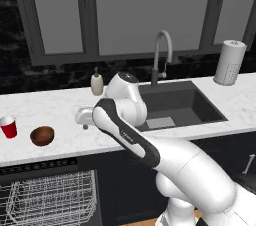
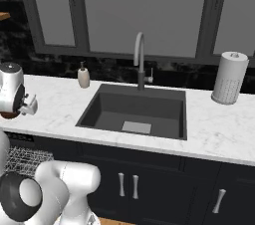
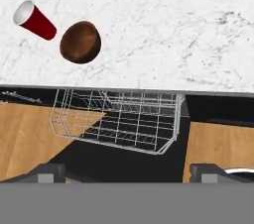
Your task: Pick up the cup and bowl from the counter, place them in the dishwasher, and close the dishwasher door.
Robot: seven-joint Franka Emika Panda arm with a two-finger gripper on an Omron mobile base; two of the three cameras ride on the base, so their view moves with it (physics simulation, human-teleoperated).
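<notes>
White marble-patterned counter (image 1: 55, 107) carries the red cup (image 1: 8, 126) and the reddish-brown bowl (image 1: 42, 135) at its left end in the left base view; both stand upright, close beside each other but apart, with the cup to the left of the bowl. From the hand view, the cup (image 3: 34, 20) and bowl (image 3: 80, 42) lie at the upper left on the counter (image 3: 163, 29), well away from the gripper (image 3: 127, 172), whose two dark finger tips stand wide apart at the bottom with nothing between them. Below the counter edge, the dishwasher (image 1: 47, 195) stands open, and its white wire rack (image 3: 116, 119) is seen above a dark panel and a wooden floor (image 3: 30, 134). In the left base view the wire rack (image 1: 50, 197) sits under a dark vented control strip (image 1: 40, 165), directly below the bowl. A dark inset sink (image 1: 175, 102) with a curved grey faucet (image 1: 161, 55) occupies the counter centre. A beige soap dispenser (image 1: 97, 83) stands behind the arm, left of the sink. A white paper towel roll (image 1: 230, 62) stands upright at the right end. The right base view shows the sink (image 2: 137, 112), the soap dispenser (image 2: 83, 76) and the paper towel roll (image 2: 229, 77).
</notes>
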